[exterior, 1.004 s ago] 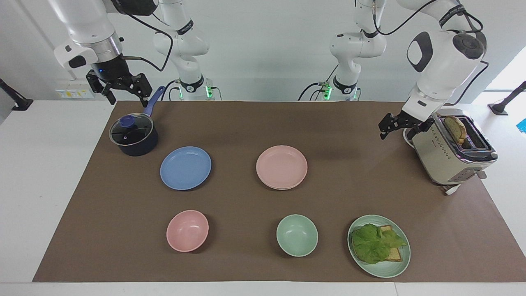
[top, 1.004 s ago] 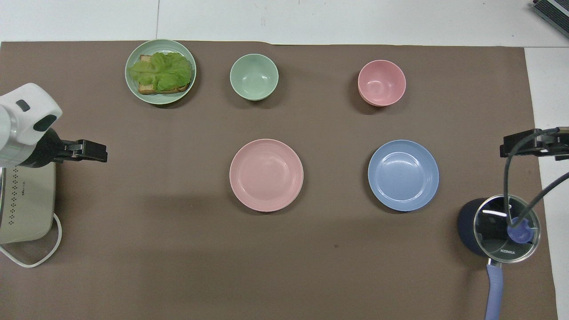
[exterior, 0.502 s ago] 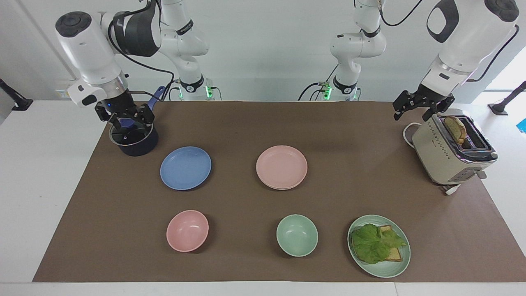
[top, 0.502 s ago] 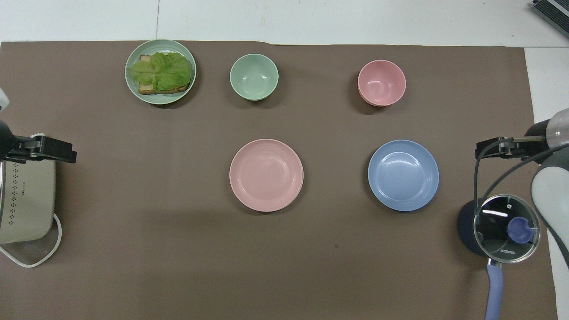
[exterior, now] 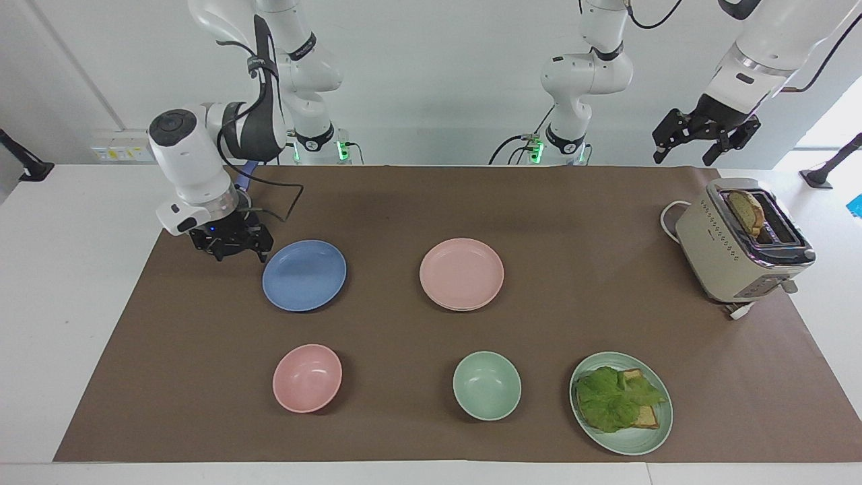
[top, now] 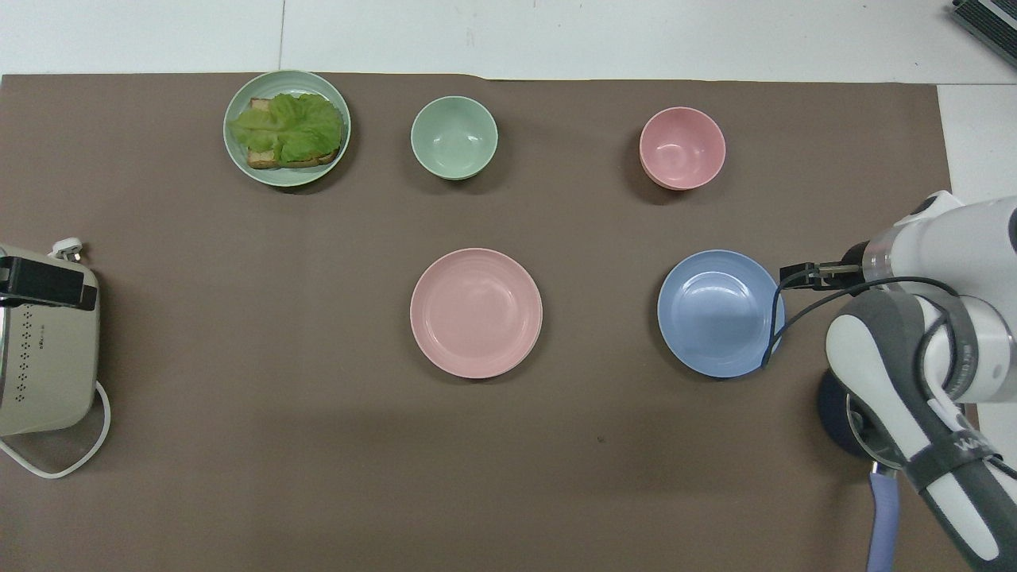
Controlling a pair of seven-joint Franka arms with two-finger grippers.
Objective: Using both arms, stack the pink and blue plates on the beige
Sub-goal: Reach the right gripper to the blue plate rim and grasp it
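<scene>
Facing view: right hand (exterior: 232,248) open, low beside blue plate (exterior: 304,275).

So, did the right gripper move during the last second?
Yes. The right gripper has come down almost straight to just beside the blue plate, low over the mat; the plate itself lies where it did.

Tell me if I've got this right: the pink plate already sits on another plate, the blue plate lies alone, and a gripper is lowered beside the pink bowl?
Not quite. The right gripper is lowered beside the blue plate, not the pink bowl, as the facing view shows. The rest stands: the pink plate sits on another plate, and the blue one lies alone.
</scene>
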